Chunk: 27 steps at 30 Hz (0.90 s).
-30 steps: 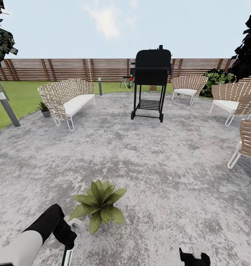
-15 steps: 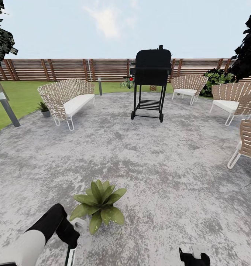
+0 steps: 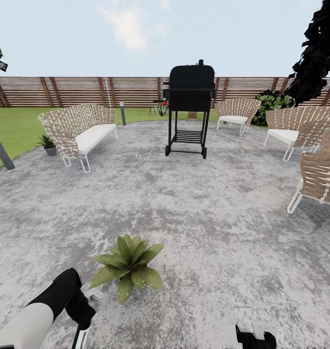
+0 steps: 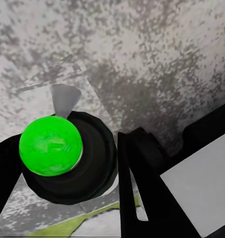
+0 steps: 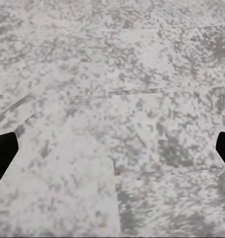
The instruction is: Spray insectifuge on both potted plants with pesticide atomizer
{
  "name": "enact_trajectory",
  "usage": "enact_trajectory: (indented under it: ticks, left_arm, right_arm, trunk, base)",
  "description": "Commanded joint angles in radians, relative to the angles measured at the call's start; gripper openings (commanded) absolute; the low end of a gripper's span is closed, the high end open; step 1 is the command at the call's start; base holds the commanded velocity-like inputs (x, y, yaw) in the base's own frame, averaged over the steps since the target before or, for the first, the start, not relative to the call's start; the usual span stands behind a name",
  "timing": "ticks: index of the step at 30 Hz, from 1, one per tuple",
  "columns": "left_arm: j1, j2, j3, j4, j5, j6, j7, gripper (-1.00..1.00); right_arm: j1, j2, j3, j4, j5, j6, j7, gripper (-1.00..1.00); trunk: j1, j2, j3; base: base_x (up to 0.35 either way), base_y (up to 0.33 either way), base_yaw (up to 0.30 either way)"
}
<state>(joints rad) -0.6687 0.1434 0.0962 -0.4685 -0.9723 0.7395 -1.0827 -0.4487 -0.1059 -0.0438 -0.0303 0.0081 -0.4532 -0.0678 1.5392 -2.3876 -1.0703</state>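
- The left gripper (image 4: 82, 163) is closed around the pesticide atomizer (image 4: 67, 156); in the left wrist view a dark round body with a bright green cap (image 4: 51, 146) sits between the black fingers (image 4: 142, 183), seen end on above the grey stone patio (image 4: 157, 64)
- In the head view the left gripper (image 3: 82, 317) hangs low over the patio (image 3: 208, 218), just beside the near potted plant (image 3: 128, 266); the white trigger head (image 3: 93, 294) of the bottle shows at the gripper, almost touching the plant's outer leaves
- A green leaf tip (image 4: 67, 227) of that plant lies under the bottle in the left wrist view
- The near plant is a rosette of broad pointed leaves; its pot is hidden under the foliage
- The second potted plant (image 3: 47, 144) stands well apart from the near plant, in a small grey pot at the patio's edge, just beside the end of a wicker bench (image 3: 80, 130) with a white cushion
- The right gripper (image 5: 112, 153) stands wide open and holds nothing, its two dark fingertips at opposite edges of the right wrist view over bare stone; in the head view its dark top (image 3: 255, 337) sits well apart from the near plant
- Beyond the near plant a black grill (image 3: 189, 109) on wheels stands on the patio, with wicker chairs (image 3: 296, 126) and a wooden slat fence (image 3: 77, 91) farther off
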Motion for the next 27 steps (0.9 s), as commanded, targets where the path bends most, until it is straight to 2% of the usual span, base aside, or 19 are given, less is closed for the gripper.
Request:
enact_trajectory:
  ticks: [1,9,14,15,18,19,24,27]
  left_arm:
    - [0.000,-0.001,0.007,-0.002,-0.008,0.007,-0.007,-1.00]
    - [0.000,-0.001,0.017,-0.004,-0.004,0.008,-0.006,-1.00]
    - [0.000,-0.009,0.016,-0.001,0.003,0.006,-0.007,-1.00]
    - [0.000,-0.037,0.015,0.002,0.002,0.005,-0.007,-1.00]
    - [0.000,-0.077,0.012,0.007,-0.005,0.004,-0.007,-1.00]
    - [0.000,-0.083,0.011,0.006,-0.007,0.004,-0.008,-1.00]
    - [0.000,-0.076,0.009,0.002,-0.008,0.001,-0.009,-1.00]
    - [0.000,-0.062,0.011,-0.002,-0.009,0.000,-0.009,-1.00]
  right_arm:
    - [-0.001,0.000,-0.004,0.001,0.001,-0.004,-0.001,1.00]
    - [-0.001,0.000,-0.004,0.001,0.001,-0.004,-0.001,1.00]
    - [-0.001,0.000,-0.004,0.001,0.001,-0.004,-0.001,1.00]
    - [-0.001,0.000,-0.004,0.001,0.001,-0.004,-0.001,1.00]
    - [-0.001,0.000,-0.004,0.001,0.001,-0.004,-0.001,1.00]
    - [-0.001,0.000,-0.004,0.001,0.001,-0.004,-0.001,1.00]
    - [-0.001,0.000,-0.004,0.001,0.001,-0.004,-0.001,1.00]
    - [-0.001,0.000,-0.004,0.001,0.001,-0.004,-0.001,1.00]
  trunk:
    - [-0.001,0.000,-0.001]
    - [-0.001,0.000,-0.001]
    - [-0.001,0.000,-0.001]
    - [-0.001,0.000,-0.001]
    - [-0.001,0.000,-0.001]
    - [-0.001,0.000,-0.001]
    - [-0.001,0.000,-0.001]
    - [-0.001,0.000,-0.002]
  base:
    - [-0.131,0.281,-0.005]
    - [0.020,0.322,-0.006]
    - [0.115,0.168,-0.205]
    - [0.008,0.011,-0.193]
    - [0.003,0.004,-0.073]
    - [0.001,0.001,-0.017]
    - [0.000,0.000,-0.016]
    - [0.000,0.000,-0.206]
